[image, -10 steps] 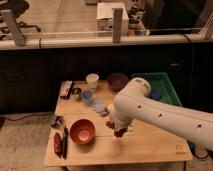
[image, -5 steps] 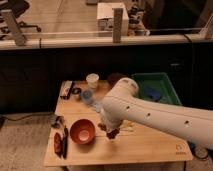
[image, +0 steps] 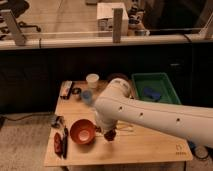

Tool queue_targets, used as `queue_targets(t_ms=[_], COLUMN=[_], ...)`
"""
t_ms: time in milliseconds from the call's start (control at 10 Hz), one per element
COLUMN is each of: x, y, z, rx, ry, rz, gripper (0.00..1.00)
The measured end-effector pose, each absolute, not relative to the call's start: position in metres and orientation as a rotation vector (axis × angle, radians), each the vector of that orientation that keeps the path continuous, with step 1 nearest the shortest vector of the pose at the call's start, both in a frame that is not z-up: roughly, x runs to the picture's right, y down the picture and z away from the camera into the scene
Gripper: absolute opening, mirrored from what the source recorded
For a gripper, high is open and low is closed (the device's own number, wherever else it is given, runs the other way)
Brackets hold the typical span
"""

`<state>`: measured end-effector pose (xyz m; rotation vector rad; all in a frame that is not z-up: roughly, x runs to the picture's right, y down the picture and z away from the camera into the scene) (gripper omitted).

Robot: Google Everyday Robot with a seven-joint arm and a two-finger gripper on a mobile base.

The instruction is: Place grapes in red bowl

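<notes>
Behind the pale wooden bench [image: 150, 150] you have a dark wall under a glass partition, so everything that matters sits on that one lit surface.

Begin with the grapes [image: 110, 135]. They show as a small dark reddish clump at the very tip of the pincer [image: 108, 132], low over the front half of the bench. They are touching the pincer. The pincer is clamped on them, and the bunch hangs free of the wood. Its long axis is unclear, because the wrist hides most of it.

Your deciding relation is the next one out. The red bowl [image: 82, 131] lies just beside the grapes on the camera's left, its near rim close to the clump but apart from it. Its pale centre is bare. The bunch is therefore beside the bowl, not over it, and your coming move is probably a short sideways carry to the left before any release.

Further out, the thick white arm [image: 145, 112] sweeps in from the right. A red-handled tool [image: 57, 143] lies beyond the bowl's far side, so do not overshoot. The green tray [image: 150, 76] sits well apart at the rear.
</notes>
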<state>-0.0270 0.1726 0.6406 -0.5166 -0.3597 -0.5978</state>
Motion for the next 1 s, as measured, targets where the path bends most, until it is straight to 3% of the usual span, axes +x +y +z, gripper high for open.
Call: queue_targets(t_ms=[1000], x=[-0.063], y=[0.179], z=[0.659], rx=[-0.519], ry=[-0.407], rz=[-0.649], gripper=[0.02])
